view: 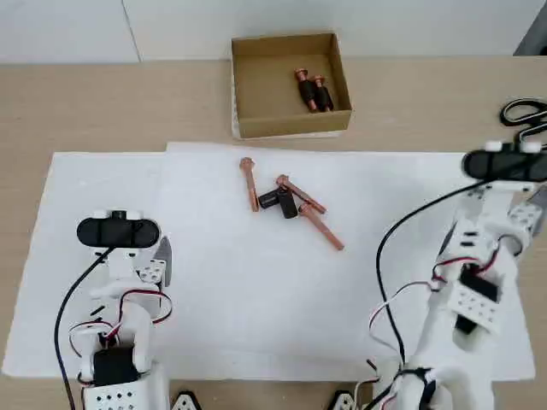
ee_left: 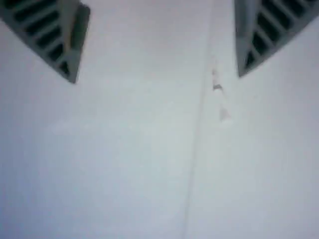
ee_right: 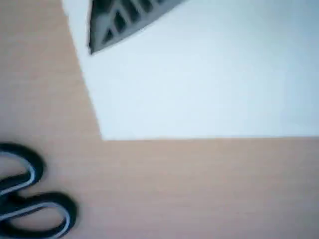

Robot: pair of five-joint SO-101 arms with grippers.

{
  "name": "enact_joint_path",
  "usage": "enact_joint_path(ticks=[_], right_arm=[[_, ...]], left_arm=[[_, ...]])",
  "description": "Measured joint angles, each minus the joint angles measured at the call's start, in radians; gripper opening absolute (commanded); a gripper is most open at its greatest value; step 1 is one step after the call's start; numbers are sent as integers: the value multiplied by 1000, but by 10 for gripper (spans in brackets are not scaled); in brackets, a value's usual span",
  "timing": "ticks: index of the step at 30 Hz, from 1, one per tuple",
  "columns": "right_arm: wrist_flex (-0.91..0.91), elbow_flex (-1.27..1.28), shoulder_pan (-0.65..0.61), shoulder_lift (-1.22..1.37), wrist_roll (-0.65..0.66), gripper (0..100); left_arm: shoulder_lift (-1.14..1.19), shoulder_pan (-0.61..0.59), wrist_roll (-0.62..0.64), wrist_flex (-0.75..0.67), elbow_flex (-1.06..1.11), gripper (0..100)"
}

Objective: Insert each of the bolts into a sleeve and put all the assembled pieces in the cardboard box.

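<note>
box [view: 291, 126] sits at 12 o'clock on the table [view: 85, 111], just past the mat [view: 214, 282]. two assembled pieces [view: 306, 90] lie side by side in its 2 o'clock part. three loose bolts [view: 249, 186] lie on the mat just toward 12 o'clock from its middle, with what look like two black sleeves [view: 287, 205] touching each other among them. one bolt lies at 9 o'clock of the sleeves, and two lie end to end toward 4 o'clock. one pair of scissors [view: 521, 111] lies on the bare table at 2 o'clock.

the left arm is folded back and the right arm is stretched out, both well apart from the bolts. the left gripper [ee_left: 157, 73] is at 8 o'clock, aimed down at bare mat, spread wide and holding nothing. the right gripper [ee_right: 97, 42] is at 3 o'clock over the mat's corner near the scissors; whether it is open or closed cannot be told.
</note>
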Motion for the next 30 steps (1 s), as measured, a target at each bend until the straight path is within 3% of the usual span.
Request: enact_joint_path(ticks=[12,30], right_arm=[[-184,440,15,-396,2,248],[514,460,25,-720,2,248]], left_arm=[[0,0,0,0,0,196],[0,0,0,0,0,196]])
